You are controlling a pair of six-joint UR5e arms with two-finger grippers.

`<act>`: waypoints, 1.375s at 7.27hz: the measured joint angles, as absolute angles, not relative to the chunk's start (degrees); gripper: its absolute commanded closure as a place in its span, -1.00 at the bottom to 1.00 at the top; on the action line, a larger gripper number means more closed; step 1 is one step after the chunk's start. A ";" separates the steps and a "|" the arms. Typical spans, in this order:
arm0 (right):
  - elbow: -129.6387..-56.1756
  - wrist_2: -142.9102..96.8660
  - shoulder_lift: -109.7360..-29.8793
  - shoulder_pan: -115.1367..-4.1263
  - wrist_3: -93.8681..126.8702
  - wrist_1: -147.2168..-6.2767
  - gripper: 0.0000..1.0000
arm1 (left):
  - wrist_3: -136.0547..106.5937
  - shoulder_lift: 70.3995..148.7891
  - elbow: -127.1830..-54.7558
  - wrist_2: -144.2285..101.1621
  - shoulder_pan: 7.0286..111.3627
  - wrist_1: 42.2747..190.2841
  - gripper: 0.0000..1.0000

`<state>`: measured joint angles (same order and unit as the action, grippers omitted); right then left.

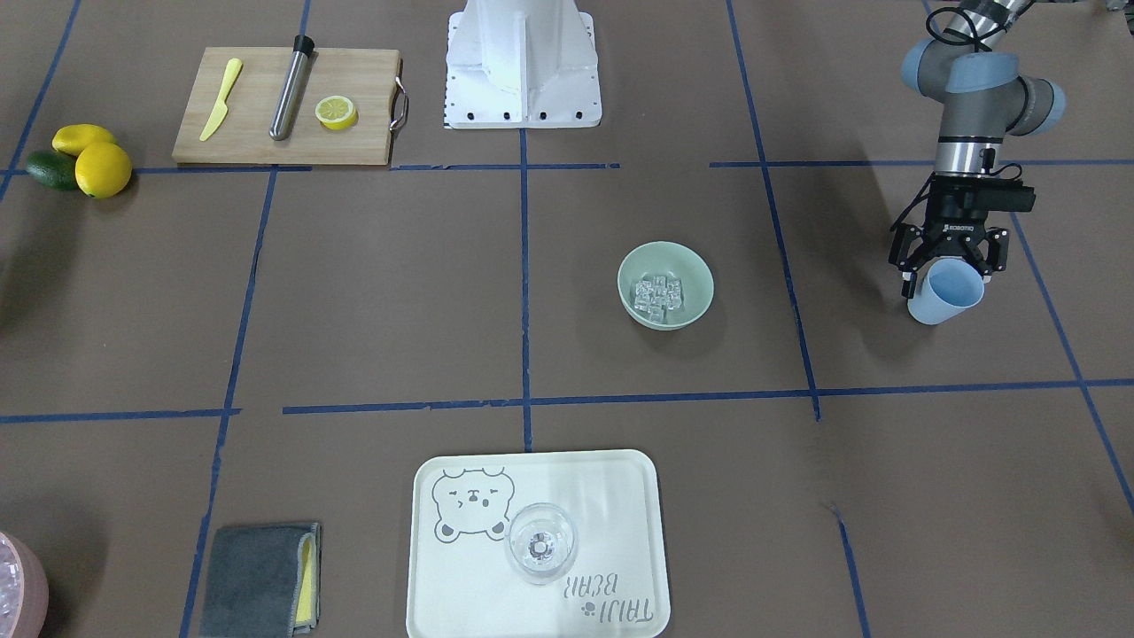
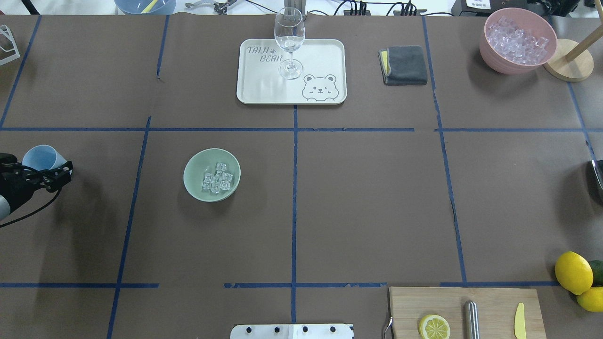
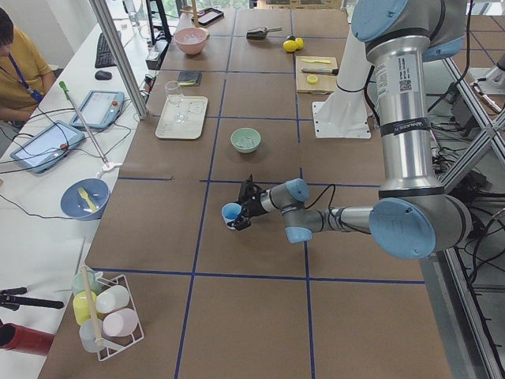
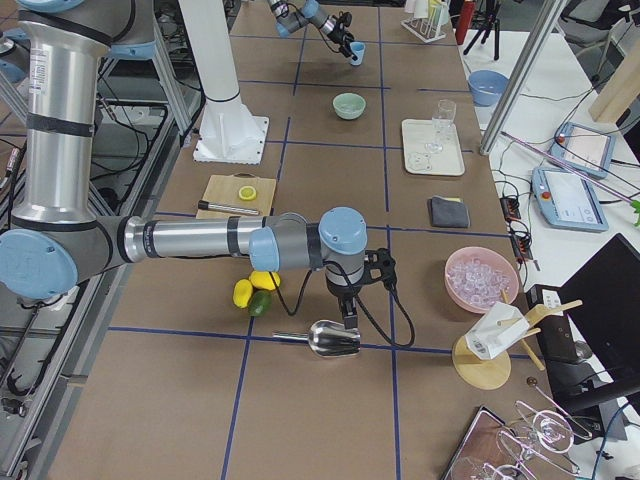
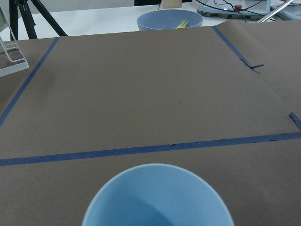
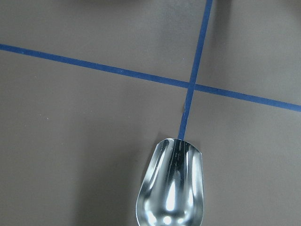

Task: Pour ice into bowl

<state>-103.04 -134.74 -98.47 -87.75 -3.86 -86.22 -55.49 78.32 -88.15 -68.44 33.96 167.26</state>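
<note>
The pale mint-green bowl [image 1: 665, 285] stands left of the table's middle in the overhead view [image 2: 212, 174]. The ice [image 1: 657, 294], several small clear cubes, lies inside it [image 2: 217, 178]. My left gripper [image 1: 946, 276] is open around a light blue cup [image 1: 948, 297], well off to the bowl's side near the table's left end [image 2: 43, 157]. The left wrist view shows the cup's inside [image 5: 157, 197] with no ice. My right gripper [image 4: 350, 318] is open well above a metal scoop [image 6: 171, 188] lying on the table at the far right end; its fingers are out of the wrist view.
A tray [image 2: 325, 56] with a wine glass [image 2: 289, 40] stands at the far edge, with a grey cloth [image 2: 404, 65] and a pink container of ice [image 2: 518, 40] beside it. A cutting board [image 2: 490, 301] with a lemon half, and lemons [image 2: 574, 272], lie near right.
</note>
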 measured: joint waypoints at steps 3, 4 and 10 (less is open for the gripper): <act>-103.36 -134.74 -98.41 -87.79 -3.45 -86.22 -1.00 | -41.02 78.91 -90.08 -81.45 48.89 166.51 -1.00; -103.41 -134.74 -98.35 -87.80 -3.31 -86.22 -1.00 | -36.31 79.36 -91.11 -87.04 54.49 165.07 -1.00; -103.49 -134.74 -98.20 -87.77 -3.16 -86.22 -1.00 | -5.49 92.09 -98.78 -115.64 83.62 116.46 -1.00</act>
